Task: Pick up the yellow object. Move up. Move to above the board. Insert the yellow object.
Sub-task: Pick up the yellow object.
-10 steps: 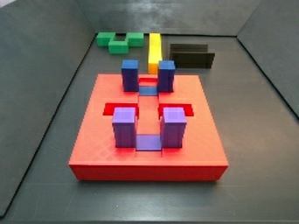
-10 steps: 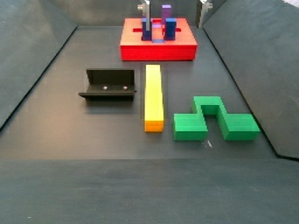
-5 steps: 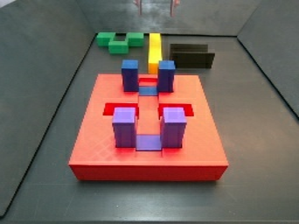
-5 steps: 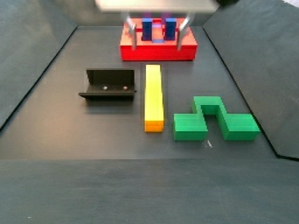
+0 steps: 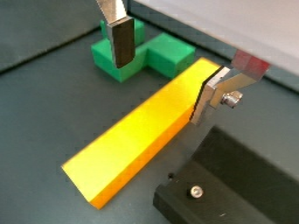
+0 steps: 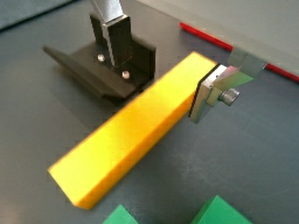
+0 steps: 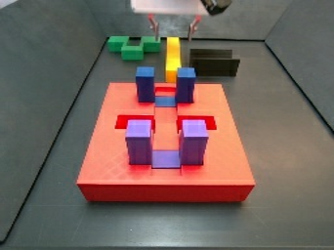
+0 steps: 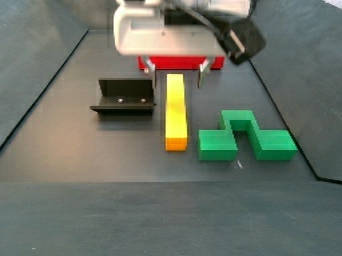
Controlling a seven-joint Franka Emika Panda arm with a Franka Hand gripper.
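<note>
The yellow object [image 8: 175, 115] is a long yellow-orange bar lying flat on the dark floor, between the fixture and the green block; it also shows in both wrist views [image 5: 146, 136] [image 6: 128, 136] and in a side view [image 7: 171, 57]. The board [image 7: 163, 146] is a red slab with blue and purple posts; its edge shows under the arm [image 8: 174, 63]. My gripper [image 8: 174, 78] is open and empty, low over the bar's middle. Its fingers [image 5: 117, 39] straddle the bar in both wrist views [image 6: 162, 68]. It tops a side view [image 7: 171, 29].
The black fixture [image 8: 124, 97] stands on one side of the bar, close to one finger [image 6: 114, 44]. A green block [image 8: 245, 138] lies on the other side [image 5: 135, 54]. Grey walls enclose the floor.
The gripper has come down from above the frame into both side views and now hangs open over the bar. The bar, board and blocks have not moved.
</note>
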